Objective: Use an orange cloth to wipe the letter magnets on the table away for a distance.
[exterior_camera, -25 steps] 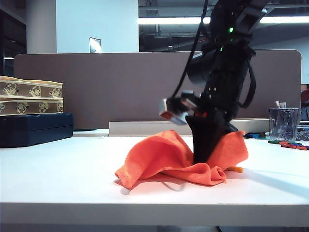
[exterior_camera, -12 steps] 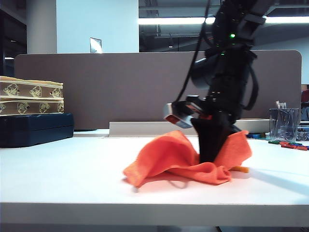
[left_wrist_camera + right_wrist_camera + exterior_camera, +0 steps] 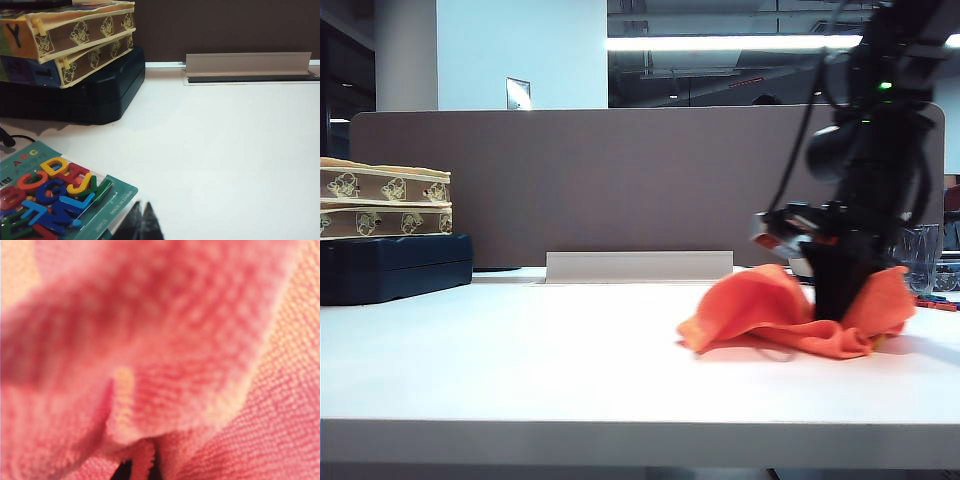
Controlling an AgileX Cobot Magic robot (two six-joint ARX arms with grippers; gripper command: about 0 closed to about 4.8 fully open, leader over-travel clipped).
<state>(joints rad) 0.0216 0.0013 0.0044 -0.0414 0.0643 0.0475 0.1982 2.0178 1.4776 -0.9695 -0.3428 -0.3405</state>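
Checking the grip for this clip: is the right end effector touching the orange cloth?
Touching. In the exterior view the right end effector presses into the orange cloth, folds bunched around it; the right wrist view is filled with cloth.

Overall light: bright, even indoor lighting; the table [image 3: 520, 360] reads almost blown-out white.
Source: ceiling strip light [image 3: 740, 43] above the brown divider panel [image 3: 620, 180], glaring.
Shadows: soft reddish shadow on the table directly under the orange cloth [image 3: 760, 310]; faint grey shadow beside the dark case [image 3: 75, 95].
Backlight: right arm [image 3: 865, 180] above the cloth shows as a near-black silhouette, detail lost.
Focus, exterior: fairly sharp, slight softness.
Focus, left wrist: letter magnets [image 3: 50, 192] clear; left gripper [image 3: 141, 225] tip dark, blurred.
Focus, right wrist: the cloth fills the view, near fold heavily blurred, weave sharp only at one side.
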